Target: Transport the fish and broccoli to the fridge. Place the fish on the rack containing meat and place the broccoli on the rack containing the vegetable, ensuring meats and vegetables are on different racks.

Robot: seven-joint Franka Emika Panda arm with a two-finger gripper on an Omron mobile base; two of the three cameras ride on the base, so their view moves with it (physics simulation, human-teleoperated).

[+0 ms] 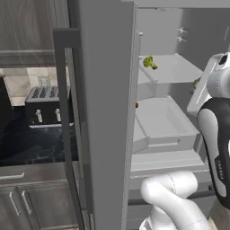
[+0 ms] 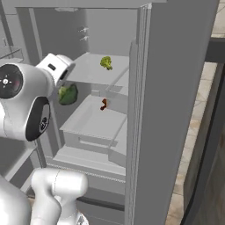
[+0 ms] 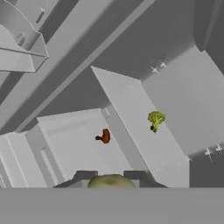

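While gripped by the hand (image 3: 111, 175), the broccoli (image 2: 68, 94) looks rounded, mottled green.

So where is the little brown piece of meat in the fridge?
The meat lies on the lower shelf of the open fridge, near the back, one shelf below the small green vegetable. In the hand view it sits left of that vegetable.

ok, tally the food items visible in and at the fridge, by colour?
Green: 2, the vegetable on the upper rack and the broccoli in the gripper
Reddish-brown: 1, the meat on the lower rack
Total: 3
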